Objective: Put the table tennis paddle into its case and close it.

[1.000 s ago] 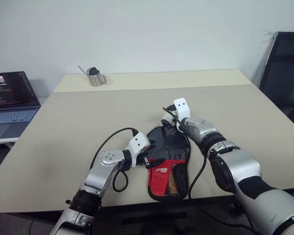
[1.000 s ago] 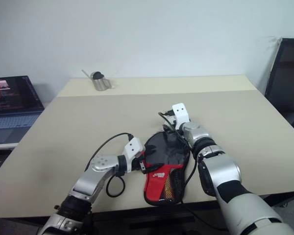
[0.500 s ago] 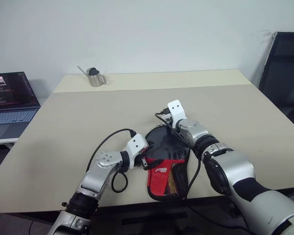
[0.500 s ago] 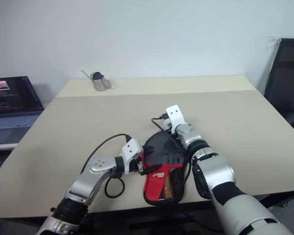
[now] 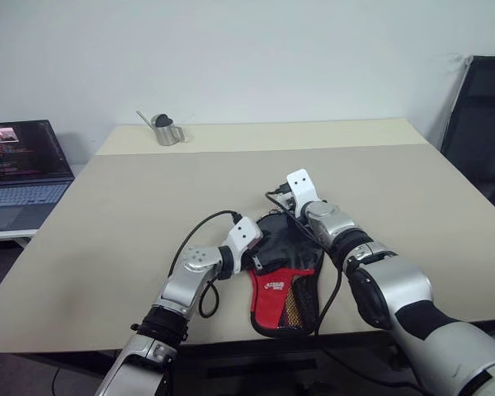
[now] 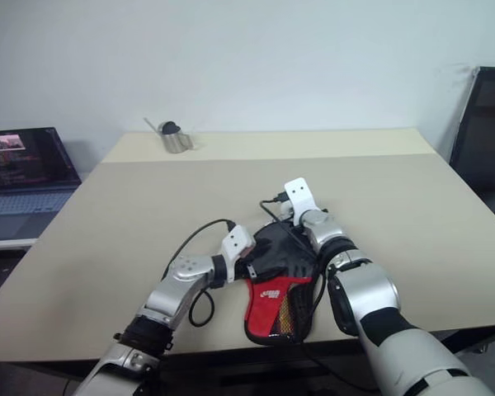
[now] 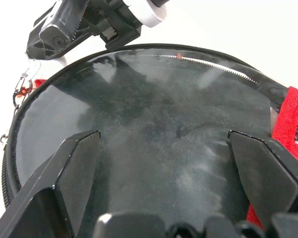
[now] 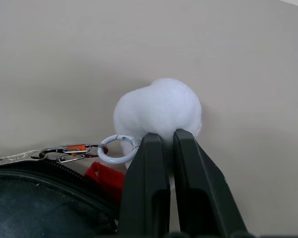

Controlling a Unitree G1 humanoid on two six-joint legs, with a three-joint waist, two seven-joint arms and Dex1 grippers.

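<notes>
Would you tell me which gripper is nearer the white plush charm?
Right. The right gripper is shut at the white plush charm; the left gripper is open over the case.

The case (image 5: 285,276) is soft cloth: a shiny black, faintly grainy round part, red fabric and open mesh nearer, with a metal zip along its rim. A fluffy white plush charm (image 8: 159,110) hangs from a smooth ring. The table (image 5: 132,206) is matt beige. At its far left stands a shiny metal pot (image 5: 166,130).
</notes>
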